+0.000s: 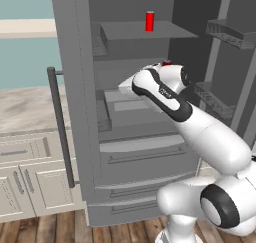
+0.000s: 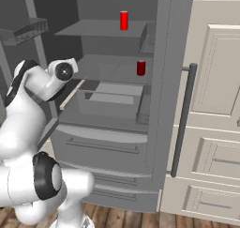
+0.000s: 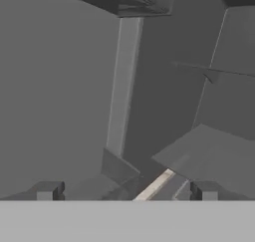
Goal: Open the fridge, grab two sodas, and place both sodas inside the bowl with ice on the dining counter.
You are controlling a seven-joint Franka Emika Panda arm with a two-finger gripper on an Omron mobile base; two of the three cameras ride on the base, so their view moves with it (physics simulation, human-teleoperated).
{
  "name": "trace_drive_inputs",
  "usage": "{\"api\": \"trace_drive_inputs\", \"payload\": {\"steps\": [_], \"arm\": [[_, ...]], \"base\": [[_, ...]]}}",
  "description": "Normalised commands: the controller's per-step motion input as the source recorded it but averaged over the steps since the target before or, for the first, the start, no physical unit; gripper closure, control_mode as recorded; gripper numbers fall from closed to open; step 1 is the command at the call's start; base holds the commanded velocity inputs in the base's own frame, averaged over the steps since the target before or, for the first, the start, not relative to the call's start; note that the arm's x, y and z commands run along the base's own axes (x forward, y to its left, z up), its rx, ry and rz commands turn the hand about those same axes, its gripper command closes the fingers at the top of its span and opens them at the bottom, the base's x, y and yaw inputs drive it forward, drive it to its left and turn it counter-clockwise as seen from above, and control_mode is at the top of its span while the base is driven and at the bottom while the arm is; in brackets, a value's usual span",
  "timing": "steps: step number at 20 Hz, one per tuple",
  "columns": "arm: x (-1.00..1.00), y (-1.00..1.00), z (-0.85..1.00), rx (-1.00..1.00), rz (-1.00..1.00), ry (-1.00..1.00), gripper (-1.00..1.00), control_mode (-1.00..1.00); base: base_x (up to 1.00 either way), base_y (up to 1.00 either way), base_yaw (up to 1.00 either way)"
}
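White arm (image 1: 200, 132) reaches into the open fridge (image 2: 112, 128), its claw (image 3: 124, 191) spread wide and holding nothing. One soda (image 2: 123, 20) stands on the top shelf, the other soda (image 2: 141, 68) on the shelf below, both well apart from the claw

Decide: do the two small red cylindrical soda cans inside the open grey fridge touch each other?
Apart. The right base view shows the upper red can on the top shelf and the lower red can a shelf below.

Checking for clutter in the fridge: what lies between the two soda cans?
In the right base view, the upper can stands on the top shelf; that shelf alone separates it from the lower can on the shelf beneath.
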Motion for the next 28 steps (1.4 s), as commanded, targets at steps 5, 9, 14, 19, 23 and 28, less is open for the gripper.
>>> {"api": "trace_drive_inputs", "payload": {"steps": [5, 9, 14, 19, 23, 28], "arm": [[-0.49, -0.56, 0.37, 0.00, -0.31, 0.07, -1.00, -1.00], [-0.54, -0.49, 0.35, 0.00, -0.35, 0.10, -1.00, -1.00], [-0.59, -0.44, 0.38, 0.00, -0.35, 0.12, -1.00, -1.00], [-0.80, -0.28, 0.15, 0.00, -0.28, 0.07, -1.00, -1.00], [-1.00, -0.19, -0.15, 0.00, -0.07, 0.00, -1.00, -1.00], [-1.00, -0.21, -0.11, 0.01, -0.01, 0.01, -1.00, -1.00]], "base": [[0.00, 0.00, 0.00], [0.00, 0.00, 0.00], [0.00, 0.00, 0.00], [0.00, 0.00, 0.00], [0.00, 0.00, 0.00], [0.00, 0.00, 0.00]]}}
